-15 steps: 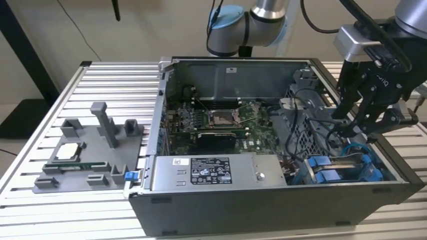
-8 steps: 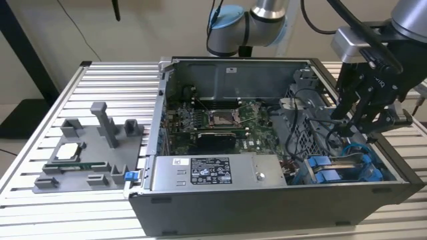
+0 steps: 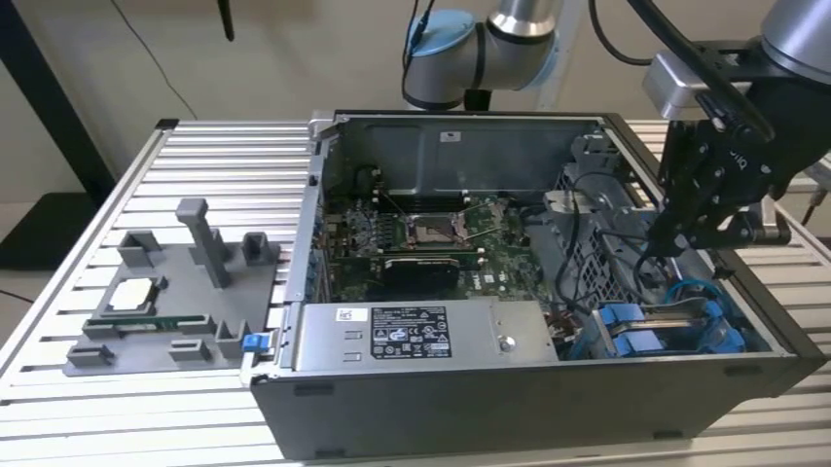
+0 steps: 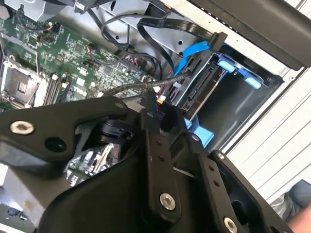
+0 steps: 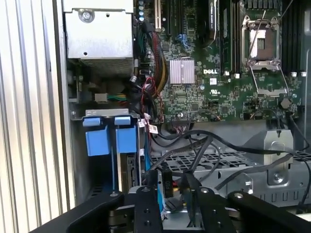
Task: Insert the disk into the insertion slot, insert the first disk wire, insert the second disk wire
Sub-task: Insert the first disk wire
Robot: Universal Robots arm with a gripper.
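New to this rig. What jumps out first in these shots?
The open computer case on the slatted table, with its motherboard exposed in the middle. The black gripper hangs into the case at the exterior view's right, near the bright blue disk carriers. At the exterior view's left, a grey parts fixture sits on the table.

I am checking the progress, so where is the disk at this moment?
In the exterior view the disk sits inside the computer case toward the exterior view's right, beside the grey stickered box and below the end effector.
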